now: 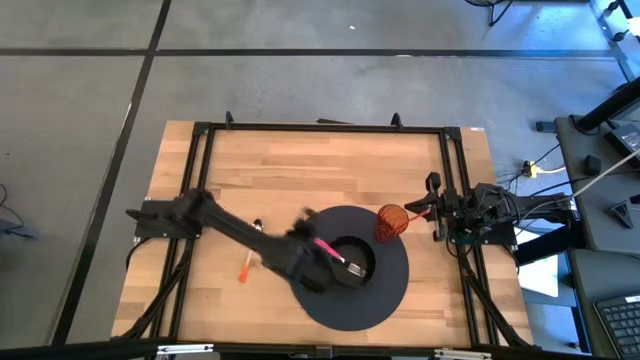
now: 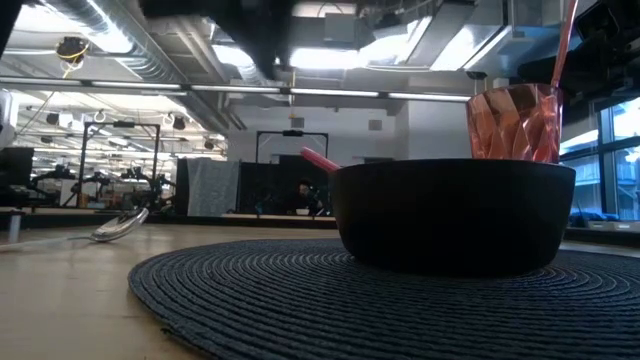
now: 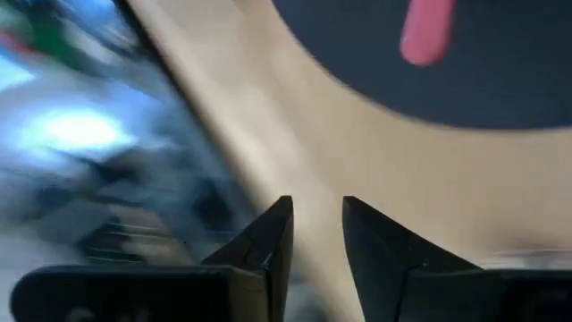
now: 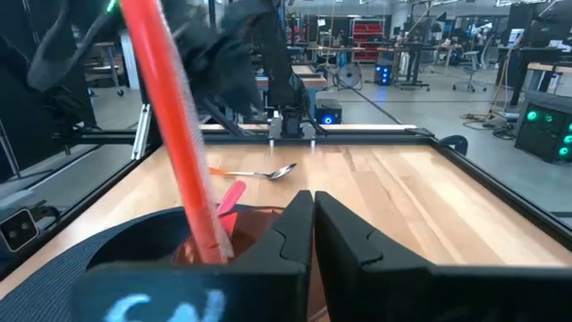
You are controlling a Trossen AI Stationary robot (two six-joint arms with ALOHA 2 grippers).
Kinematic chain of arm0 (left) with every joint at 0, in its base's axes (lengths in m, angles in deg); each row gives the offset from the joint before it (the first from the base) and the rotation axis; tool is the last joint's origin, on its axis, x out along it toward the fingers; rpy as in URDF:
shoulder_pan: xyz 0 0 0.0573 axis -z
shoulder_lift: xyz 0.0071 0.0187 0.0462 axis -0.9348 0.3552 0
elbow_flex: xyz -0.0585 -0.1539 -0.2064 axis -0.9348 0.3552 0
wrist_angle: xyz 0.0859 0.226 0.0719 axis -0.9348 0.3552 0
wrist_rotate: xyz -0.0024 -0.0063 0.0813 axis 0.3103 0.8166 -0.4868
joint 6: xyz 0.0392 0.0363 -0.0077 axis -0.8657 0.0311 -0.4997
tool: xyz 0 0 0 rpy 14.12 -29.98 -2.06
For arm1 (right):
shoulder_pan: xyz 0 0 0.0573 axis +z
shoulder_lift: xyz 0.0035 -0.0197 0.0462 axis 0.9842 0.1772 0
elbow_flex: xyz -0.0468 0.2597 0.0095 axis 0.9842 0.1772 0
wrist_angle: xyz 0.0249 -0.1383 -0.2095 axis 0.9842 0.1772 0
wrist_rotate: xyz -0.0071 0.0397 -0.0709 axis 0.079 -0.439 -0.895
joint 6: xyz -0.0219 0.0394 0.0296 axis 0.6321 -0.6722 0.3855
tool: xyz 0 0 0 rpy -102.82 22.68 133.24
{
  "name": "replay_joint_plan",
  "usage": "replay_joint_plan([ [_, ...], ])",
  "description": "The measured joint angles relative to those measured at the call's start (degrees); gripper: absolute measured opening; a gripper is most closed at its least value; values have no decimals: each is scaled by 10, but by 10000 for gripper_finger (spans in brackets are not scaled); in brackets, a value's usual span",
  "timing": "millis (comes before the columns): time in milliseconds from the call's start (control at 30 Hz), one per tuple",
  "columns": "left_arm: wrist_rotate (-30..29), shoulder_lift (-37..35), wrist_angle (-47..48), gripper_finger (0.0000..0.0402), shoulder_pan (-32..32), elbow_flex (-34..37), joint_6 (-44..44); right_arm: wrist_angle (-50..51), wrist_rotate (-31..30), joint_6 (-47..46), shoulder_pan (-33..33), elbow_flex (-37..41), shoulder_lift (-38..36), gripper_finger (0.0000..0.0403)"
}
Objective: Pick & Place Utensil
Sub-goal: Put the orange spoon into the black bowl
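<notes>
The pink utensil [image 1: 325, 247] is seen lying in the bowl [image 1: 372, 255] at the middle of the mat [image 1: 385, 290], its handle propped on the rim towards the left arm, so that piece is judged already placed. A spoon [image 1: 245, 268] with an orange handle is left on the bare table [image 1: 300, 165], just beside the mat on the left arm's side.

The left gripper [image 1: 315, 262] is held over the far-left part of the mat, close by the bowl. In the left wrist view its fingers [image 3: 268, 237] are parted by a narrow gap and nothing is held between them.

The right gripper [image 1: 425, 208] is parked at the right edge of the table, just beside the orange cup [image 1: 390, 222], in which a red stick [image 4: 170, 125] stands. Its jaws are pressed together and nothing is seen caught in them.

The coming move is judged to turn on the spoon. It lies from the left jaws back towards that arm's own base, close beside the forearm, well apart from the right gripper. Its long axis runs roughly from the near edge to the far edge, orange handle nearer, metal end farther. The left arm is plainly the nearer, and a grasp across the handle would be called for
</notes>
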Motion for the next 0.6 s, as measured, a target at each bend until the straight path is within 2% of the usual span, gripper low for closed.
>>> replay_joint_plan([
  [67,86,-54,3,87,-15,26,120,0,0,0,0,0,0,16],
  [133,142,-108,-9,81,-29,68,223,-1,-1,0,0,0,0,16],
  [200,152,-159,-32,73,-33,123,288,-1,0,0,0,0,0,16],
  [367,137,-284,-97,42,-25,294,382,-1,-1,0,0,0,0,16],
  [467,190,-355,-171,11,-31,405,442,-1,-1,0,0,0,0,16],
  [600,262,-427,-297,4,-35,550,509,-1,-1,0,0,0,0,16],
])
